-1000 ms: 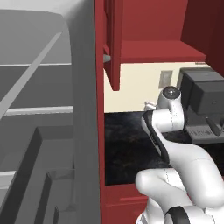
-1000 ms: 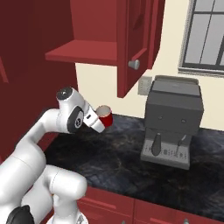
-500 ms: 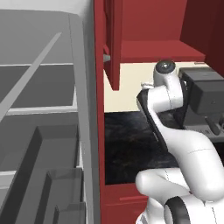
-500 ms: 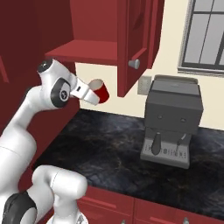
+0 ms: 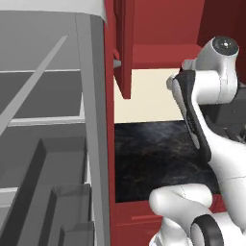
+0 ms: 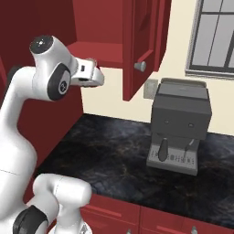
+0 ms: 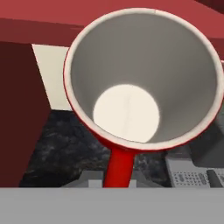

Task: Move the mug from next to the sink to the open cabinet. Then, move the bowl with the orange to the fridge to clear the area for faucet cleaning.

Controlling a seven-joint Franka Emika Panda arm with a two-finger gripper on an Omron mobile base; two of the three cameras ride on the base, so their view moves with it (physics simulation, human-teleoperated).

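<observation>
A red mug point(image 7: 140, 83) with a pale grey inside looms close in the hand view, its mouth toward the camera and its red handle point(image 7: 117, 168) pointing down. My gripper point(image 7: 114, 177) is shut on that handle. In the right base view the gripper point(image 6: 100, 77) is raised to the front edge of the open cabinet's bottom shelf point(image 6: 98, 48), whose door point(image 6: 139, 45) stands open to the right. The grey fridge point(image 5: 48, 120) stands open at the left, its flat shelves showing. Sink, bowl, orange and faucet lie out of view.
A grey coffee machine point(image 6: 180, 123) stands on the dark stone counter point(image 6: 114, 155) right of the cabinet. The cabinet door's round knob point(image 6: 140, 66) juts out near the hand. A window point(image 6: 215, 36) is at the far right.
The arm has lifted the mug from just above the counter up to the level of the cabinet shelf and swung it toward the opening. The grip stays shut.
</observation>
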